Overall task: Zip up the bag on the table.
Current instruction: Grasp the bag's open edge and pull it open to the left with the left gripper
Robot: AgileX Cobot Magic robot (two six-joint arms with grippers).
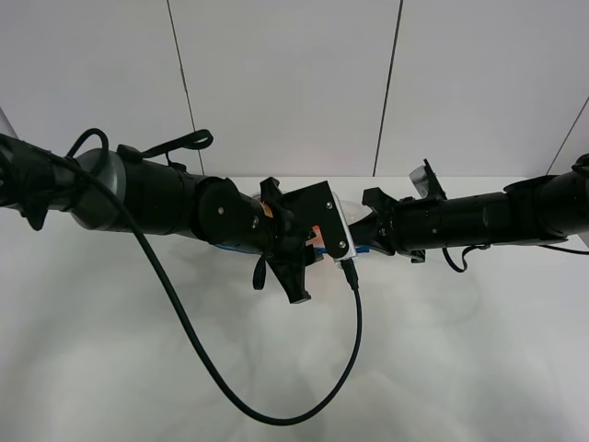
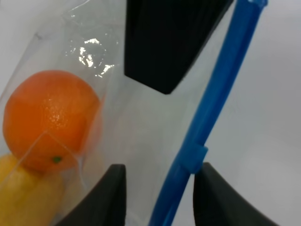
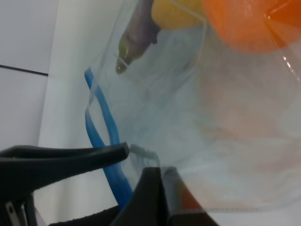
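The clear bag (image 1: 352, 216) lies mid-table (image 1: 414, 350), mostly hidden under both grippers. In the left wrist view it holds an orange (image 2: 49, 117) and a yellow fruit (image 2: 23, 193). Its blue zipper strip (image 2: 221, 94) runs between the spread fingers of my left gripper (image 2: 160, 197), and a slider (image 2: 196, 159) sits next to one finger (image 2: 221, 197). My right gripper (image 3: 139, 161) is shut on the bag's plastic edge near the strip (image 3: 106, 136). A purple eggplant (image 3: 138, 33), the yellow fruit (image 3: 176, 12) and the orange (image 3: 244, 23) show through the plastic. Both grippers (image 1: 308, 244) (image 1: 368, 226) meet over the bag.
A black cable (image 1: 276, 419) loops from the left arm down over the front of the table. A grey panelled wall (image 1: 285, 83) stands behind the table's back edge. A black finger (image 2: 169, 42) of the right gripper rests on the bag in the left wrist view.
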